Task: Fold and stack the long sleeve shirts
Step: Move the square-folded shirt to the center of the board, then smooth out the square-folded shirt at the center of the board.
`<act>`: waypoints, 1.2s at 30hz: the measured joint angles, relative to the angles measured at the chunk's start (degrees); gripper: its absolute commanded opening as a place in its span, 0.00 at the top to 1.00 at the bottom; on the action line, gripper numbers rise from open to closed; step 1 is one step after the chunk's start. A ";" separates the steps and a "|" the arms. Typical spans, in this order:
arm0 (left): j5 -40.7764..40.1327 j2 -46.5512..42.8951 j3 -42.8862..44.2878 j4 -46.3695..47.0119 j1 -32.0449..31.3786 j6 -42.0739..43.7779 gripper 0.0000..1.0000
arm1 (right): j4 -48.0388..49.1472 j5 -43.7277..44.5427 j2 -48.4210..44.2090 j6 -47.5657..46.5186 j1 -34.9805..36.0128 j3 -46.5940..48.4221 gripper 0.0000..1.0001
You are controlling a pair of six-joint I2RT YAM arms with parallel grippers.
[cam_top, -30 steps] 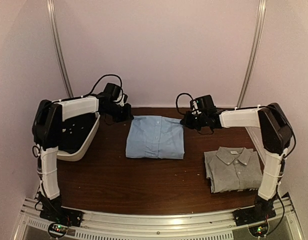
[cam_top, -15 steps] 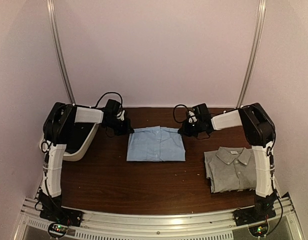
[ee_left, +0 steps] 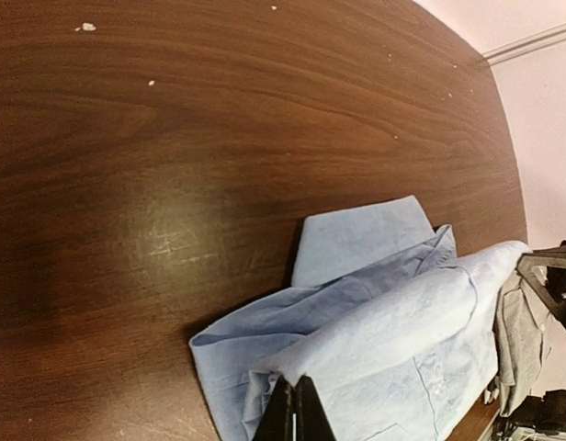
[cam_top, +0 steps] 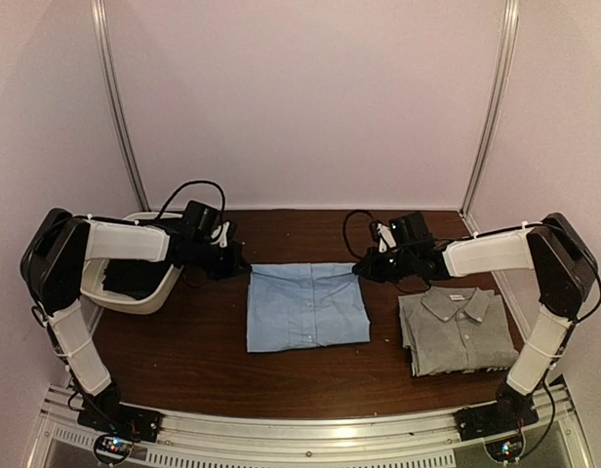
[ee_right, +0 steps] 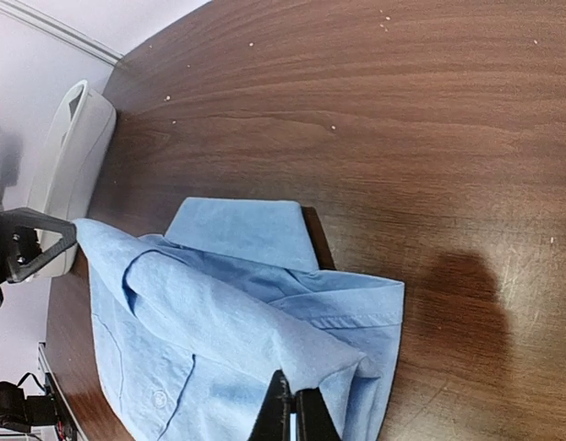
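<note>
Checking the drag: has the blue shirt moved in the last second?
Yes. The blue shirt slid toward the near edge of the table, now nearly level with the unmoved grey shirt.

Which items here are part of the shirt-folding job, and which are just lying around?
Job: light blue shirt, pinched at its far corners by left gripper and right gripper; grey shirt, folded, near right.
Lying about: white bin at left, something dark inside.

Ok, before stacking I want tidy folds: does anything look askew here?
The light blue shirt, pinched at its far corners by the left gripper and right gripper, has a flap poking out on the table past its fold.
</note>
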 measured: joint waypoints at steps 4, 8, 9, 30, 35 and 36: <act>-2.25 0.63 -1.36 0.00 0.00 -0.02 1.00 | -0.35 0.50 0.04 -0.31 0.83 1.44 0.92; -6.08 3.08 -1.55 0.11 0.44 -0.04 1.00 | -2.27 2.27 2.45 -1.55 0.81 6.97 0.77; -7.19 4.17 -1.57 -0.04 1.01 -0.09 1.00 | -2.95 3.02 3.30 -1.99 0.46 8.68 0.75; -13.81 8.35 5.38 -6.03 3.65 2.19 0.55 | -9.64 7.43 11.72 -6.86 11.26 20.94 0.71; -16.70 3.19 6.27 -9.99 2.64 3.15 0.55 | -9.14 5.46 18.21 -8.09 12.09 25.55 0.72; -17.05 2.21 6.58 -10.64 2.10 3.28 0.55 | -9.27 5.14 19.30 -8.26 12.07 26.40 0.72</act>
